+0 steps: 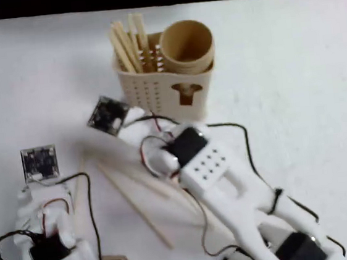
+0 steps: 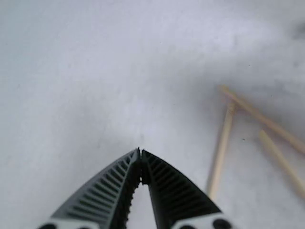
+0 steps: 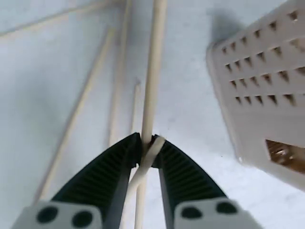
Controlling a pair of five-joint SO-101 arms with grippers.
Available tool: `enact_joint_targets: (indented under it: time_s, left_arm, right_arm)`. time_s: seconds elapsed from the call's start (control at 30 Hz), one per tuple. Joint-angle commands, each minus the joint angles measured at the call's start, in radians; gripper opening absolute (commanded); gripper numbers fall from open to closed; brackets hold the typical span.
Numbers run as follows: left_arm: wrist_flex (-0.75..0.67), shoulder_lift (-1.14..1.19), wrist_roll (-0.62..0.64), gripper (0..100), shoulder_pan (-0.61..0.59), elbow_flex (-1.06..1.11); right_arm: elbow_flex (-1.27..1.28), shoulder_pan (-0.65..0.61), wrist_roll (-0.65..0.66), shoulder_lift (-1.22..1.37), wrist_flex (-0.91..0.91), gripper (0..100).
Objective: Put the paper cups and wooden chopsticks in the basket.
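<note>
Basket [image 3: 252, 95], held chopstick [image 3: 153, 71] (loose chopsticks [image 3: 80, 105] around)

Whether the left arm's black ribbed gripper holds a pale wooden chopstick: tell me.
No: the left gripper is shut on nothing; the wooden chopsticks lie apart from it.

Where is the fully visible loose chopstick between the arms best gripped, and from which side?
Near its middle, from above, across its width: the chopstick lies flat on the table, long and thin, so a centred pinch likely keeps it level.

Matt perforated plastic basket [image 1: 157, 93] — inside it, bare wooden chopsticks [image 1: 128, 44], a smooth paper cup [image 1: 187, 45] — on a matt table [image 1: 306, 91].
</note>
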Motion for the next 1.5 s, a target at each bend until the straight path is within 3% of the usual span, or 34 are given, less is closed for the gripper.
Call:
enact_joint_targets:
  time_s: [0.0,0.37,0.73,1.0,1.3,1.47]
  left_arm:
    - [-0.021,-0.012,-0.011,2,0.013,-0.009]
    - [-0.021,-0.012,-0.011,2,0.013,-0.009]
    - [-0.021,-0.012,-0.011,2,0.013,-0.009]
    - [-0.021,-0.012,-0.011,2,0.013,-0.009]
    - [-0.021,-0.012,-0.011,2,0.013,-0.009]
    - [-0.021,-0.012,-0.011,2,0.013,-0.009]
  right_arm:
    - [-0.117,0.008,-0.026,-0.099,-0.002,1.9]
    - [-0.446,0.081,-0.040,-0.117,-0.068,2.0]
    - [-0.457,0.145,-0.043,-0.054,-0.552,2.0]
    - [-0.457,0.202,-0.195,0.133,-0.783,2.0]
    - [-0.457,0.254,-0.218,0.321,-0.802,2.4]
    - [-0.457,0.255,-0.218,0.363,-0.799,12.4]
